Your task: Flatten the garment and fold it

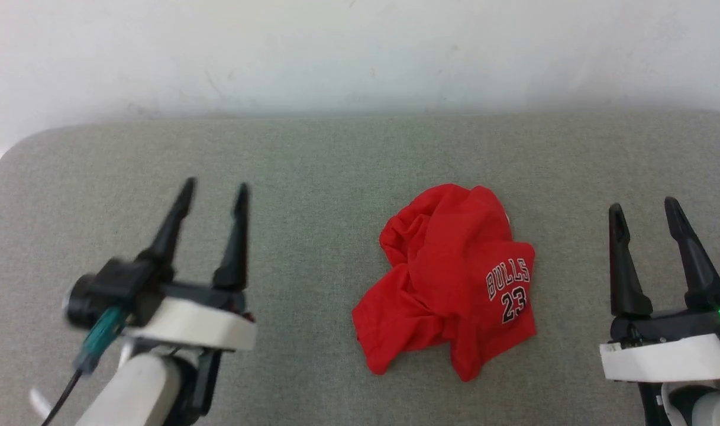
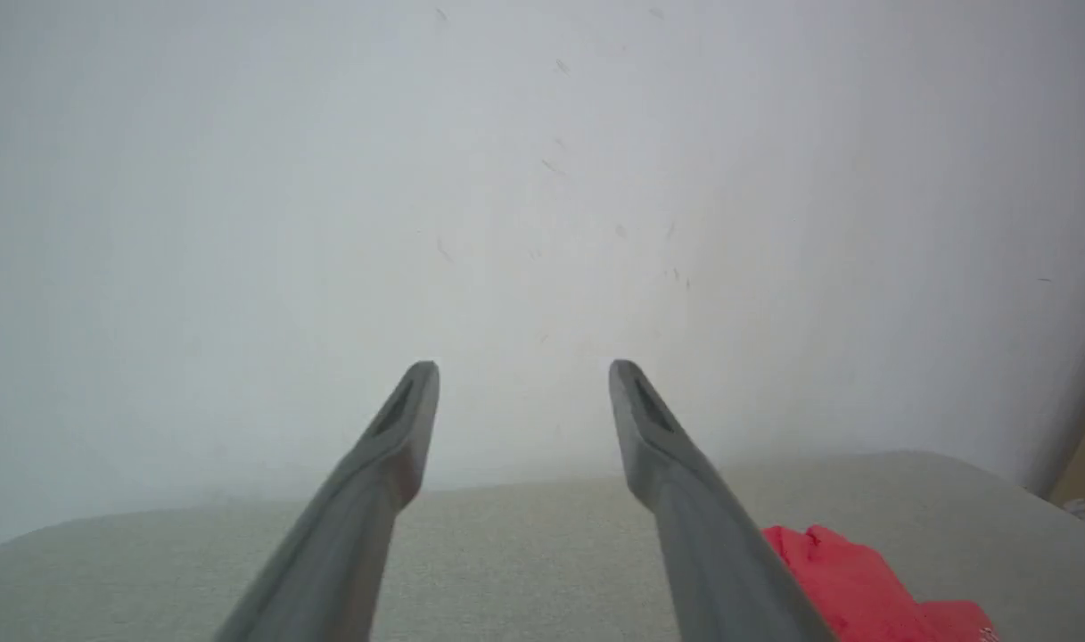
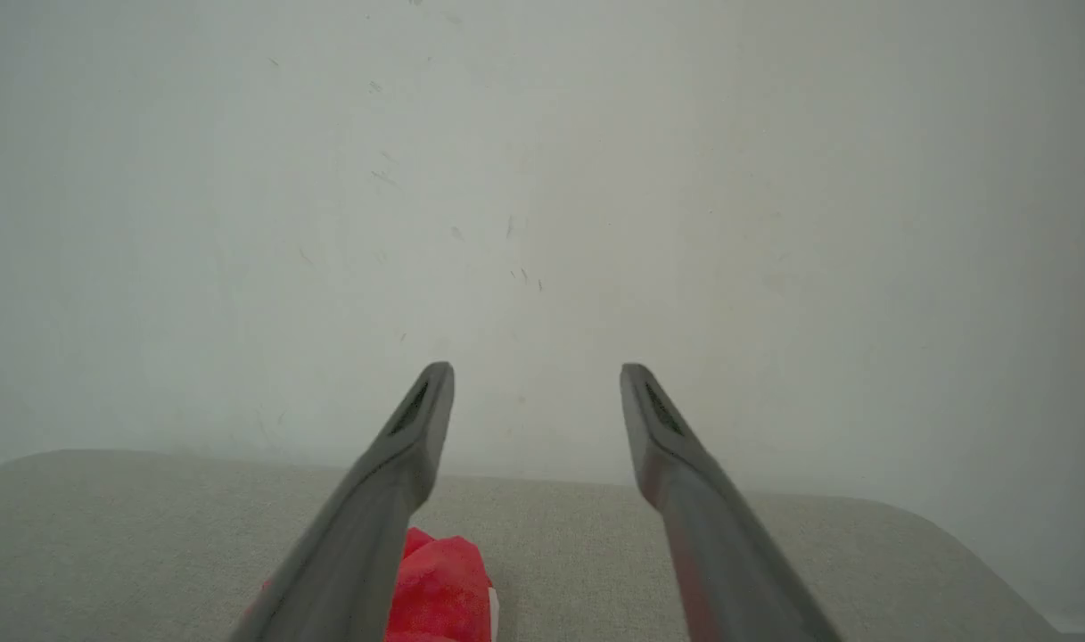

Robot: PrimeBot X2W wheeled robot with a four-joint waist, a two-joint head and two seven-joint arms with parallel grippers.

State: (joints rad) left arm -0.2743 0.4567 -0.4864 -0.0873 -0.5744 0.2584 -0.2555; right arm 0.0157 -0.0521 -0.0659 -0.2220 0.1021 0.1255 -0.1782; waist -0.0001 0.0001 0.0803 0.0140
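1. Starting with the garment (image 1: 448, 284): crumpled into a loose red heap on the grey cushion (image 1: 312, 160), "BULLS 23" lettering face-up on its right part, not yet flattened.
2. Left of the garment and well apart from it: the left gripper (image 1: 216, 184), fingers spread, holding nothing, pointing away toward the wall (image 1: 360, 53). Same heap seen low and to the right of those fingers in the left wrist view (image 2: 854, 588).
3. Right of the garment: the right gripper (image 1: 642, 205), likewise spread and empty, pointing the same way. Probably the nearer of the two, though not by much. Red fabric just behind its left finger in the right wrist view (image 3: 439, 580).
4. No clear long axis in the heap; perhaps slightly longer from far side to near side, with a tail of cloth trailing to the near left.
5. Bare cushion on every side of the garment, ample for spreading. Beyond its far side, the cushion's back edge and then the wall.
6. Likely needed next: reaching inward from both flanks, pinching opposite edges, pulling apart.
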